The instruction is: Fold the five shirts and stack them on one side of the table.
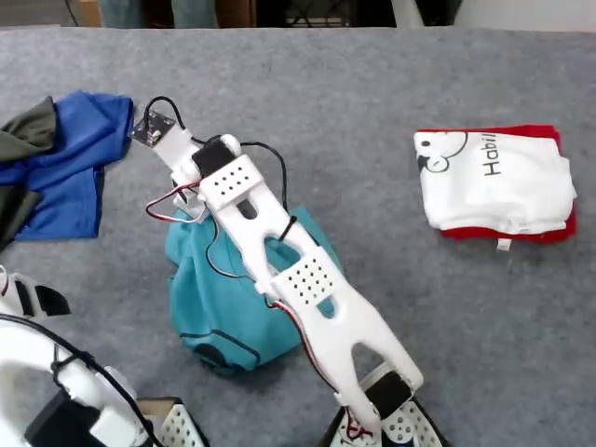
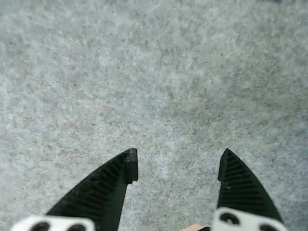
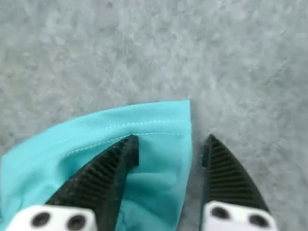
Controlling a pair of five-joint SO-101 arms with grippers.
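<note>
A crumpled teal shirt (image 1: 219, 307) lies on the grey table near the front, partly under my right arm (image 1: 279, 261), which stretches from the front edge toward the back left. In the right wrist view, my right gripper (image 3: 171, 144) is open just above a hemmed corner of the teal shirt (image 3: 144, 130), one finger over the cloth and the other beside its edge. My left gripper (image 2: 178, 159) is open over bare grey table, holding nothing. A folded white shirt (image 1: 494, 182) rests on a folded red shirt (image 1: 559, 228) at the right.
An unfolded blue shirt (image 1: 79, 158) and a dark olive shirt (image 1: 28, 130) lie bunched at the left edge. The left arm (image 1: 56, 391) sits at the front left corner. Bare grey table (image 1: 372, 112) spreads between the teal shirt and the folded pile.
</note>
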